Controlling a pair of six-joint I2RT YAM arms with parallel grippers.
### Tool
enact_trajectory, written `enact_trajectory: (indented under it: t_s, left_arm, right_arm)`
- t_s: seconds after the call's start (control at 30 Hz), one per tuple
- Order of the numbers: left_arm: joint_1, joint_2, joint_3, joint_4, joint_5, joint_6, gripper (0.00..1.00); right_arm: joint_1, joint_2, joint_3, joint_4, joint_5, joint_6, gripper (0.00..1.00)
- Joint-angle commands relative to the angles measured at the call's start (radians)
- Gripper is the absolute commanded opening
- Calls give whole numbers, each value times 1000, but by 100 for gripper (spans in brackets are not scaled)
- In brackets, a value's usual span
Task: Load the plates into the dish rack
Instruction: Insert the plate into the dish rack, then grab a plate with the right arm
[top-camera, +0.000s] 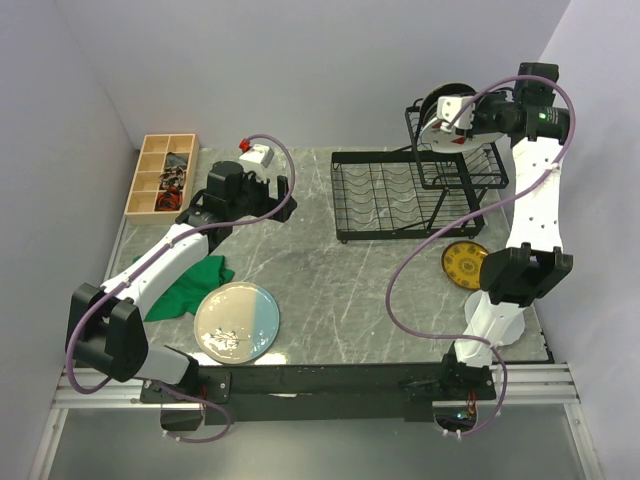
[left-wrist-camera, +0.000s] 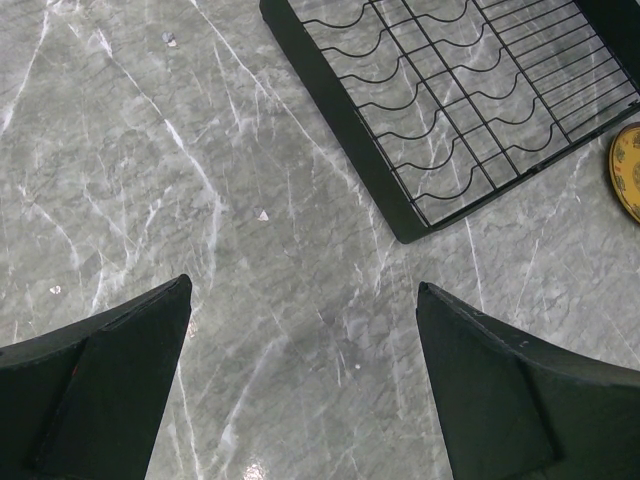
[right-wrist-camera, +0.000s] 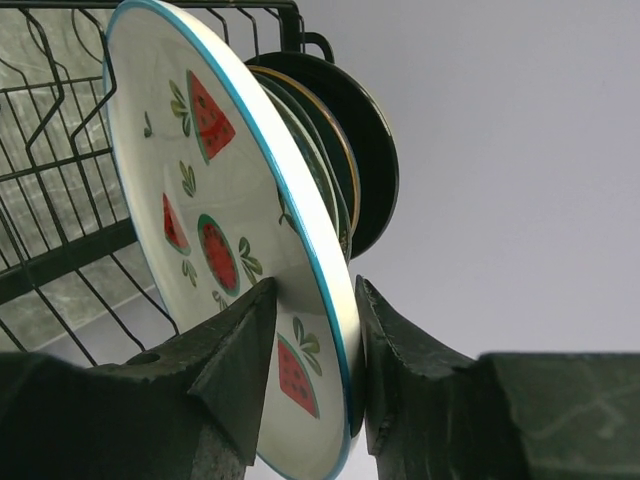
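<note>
My right gripper (right-wrist-camera: 315, 290) is letting go of the lower rim of the white plate with watermelon slices (right-wrist-camera: 200, 190), which is on edge at the dish rack's raised upper basket (top-camera: 462, 160). Several dark plates (right-wrist-camera: 365, 140) stand on edge right behind it. In the top view this gripper (top-camera: 450, 120) is at the far right, above the basket. The rack's lower tray (top-camera: 400, 195) holds no plates. A yellow patterned plate (top-camera: 463, 265) lies flat by the right arm. A cream-and-blue plate (top-camera: 237, 320) lies at the near left. My left gripper (left-wrist-camera: 305, 285) is open and empty over bare table, left of the rack (left-wrist-camera: 450, 100).
A green cloth (top-camera: 190, 285) lies beside the cream-and-blue plate, under the left arm. A wooden compartment box (top-camera: 160, 175) stands at the far left. Walls close in on both sides.
</note>
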Motion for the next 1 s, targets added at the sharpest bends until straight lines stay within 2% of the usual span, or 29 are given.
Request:
enact_trajectory:
  t_s: [0.0,0.37,0.47,0.5,0.57,0.6,0.63,0.97]
  left_arm:
    - [2,-26,44,8,-4,-12,99]
    - [2,-36,44,9,-5,-23,99]
    - [2,-39,47,6,-10,-21,99]
    - [2,-40,49,8,-11,-21,99]
    - [3,-42,50,15,-13,-24,99]
    - [2,-42,52,17,-15,-26,99]
    - [2,-43,53,20,-12,-27,99]
    - [3,-74,72,15,-22,-46,100]
  right_arm:
    - [-3,13,-6,41,-10,38,45]
    - [-3,-22,-53,118,-19,104,56]
    - [-3,-39,-51,149,-36,147,64]
    - [-3,-50,-53,162,-38,168,70]
    - [-3,-60,-56,178,-44,193,73]
    - [-3,-74,-57,191,-47,216,80]
    - [-3,-82,-63,198,-48,228,98]
    - [-1,-238,-223,372,-104,466,100]
